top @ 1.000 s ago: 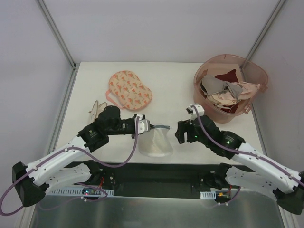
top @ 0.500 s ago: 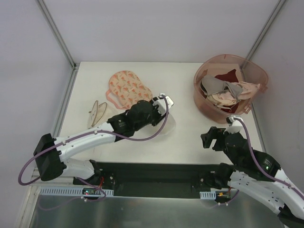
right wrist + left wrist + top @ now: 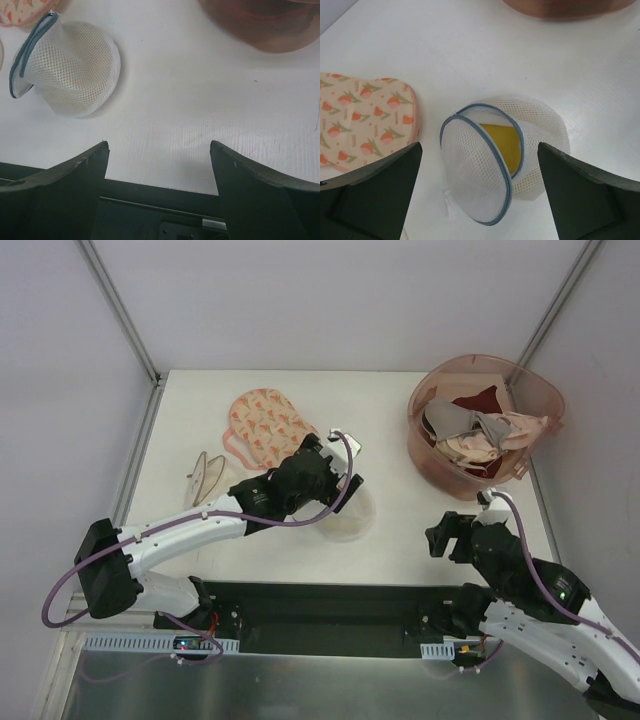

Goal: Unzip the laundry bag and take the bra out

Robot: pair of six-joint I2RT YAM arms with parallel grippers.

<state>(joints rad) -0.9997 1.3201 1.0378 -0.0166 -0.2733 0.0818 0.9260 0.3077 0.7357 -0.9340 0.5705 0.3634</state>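
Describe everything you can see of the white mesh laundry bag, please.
The laundry bag is a small dome-shaped pouch of white, see-through mesh, edged in grey-blue zipper tape. It lies on its side on the white table, beside the printed pink pouch but apart from it. Its mouth gapes, showing the yellow bra inside. Nothing grips it.

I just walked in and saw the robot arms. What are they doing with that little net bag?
The left hand hovers open right above the white mesh laundry bag. The bag's zipper is open, and the yellow bra is inside, not taken out yet. The right hand is open and empty, off to the side.
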